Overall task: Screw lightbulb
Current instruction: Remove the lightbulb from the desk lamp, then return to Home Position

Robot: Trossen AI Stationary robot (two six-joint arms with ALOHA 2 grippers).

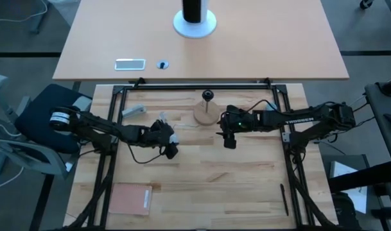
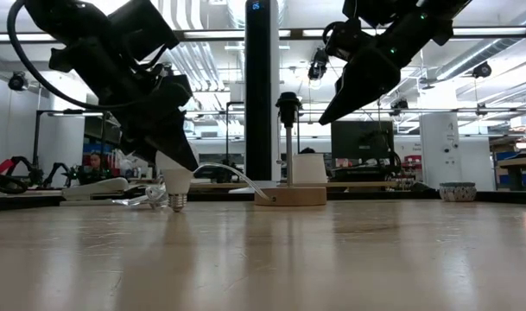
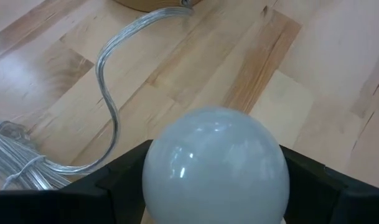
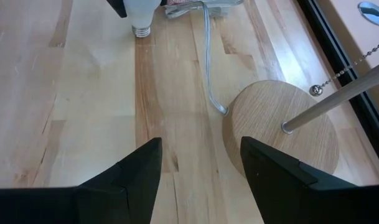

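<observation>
The frosted white lightbulb (image 2: pixel 174 177) is in my left gripper (image 1: pixel 171 146), left of the lamp, with its grey screw base (image 2: pixel 177 202) pointing down. The lamp has a round wooden base (image 1: pixel 207 114) and a thin stem topped by a black socket (image 2: pixel 288 102). A clear cord (image 3: pixel 108 106) runs from the wooden base over the table. My right gripper (image 4: pixel 198 180) is open and empty. It is raised above the table just to the right of the wooden base (image 4: pixel 279 127). My left gripper pinches the bulb's round globe (image 3: pixel 214 155) between its two fingers (image 3: pixel 121 180), one on each side. The fingers come slanting down from above and from the table's left. The bulb sits upright, screw base down, low over the table; I cannot tell whether the base touches it.
A bundled coil of the clear cord (image 3: pixel 15 162) lies left of the bulb. A black frame rail (image 1: pixel 201 85) runs behind the lamp. A brown pad (image 1: pixel 131 199) lies near left and a dark pen (image 1: pixel 285 199) near right. A black post on a white foot (image 1: pixel 195 19) stands on the far table.
</observation>
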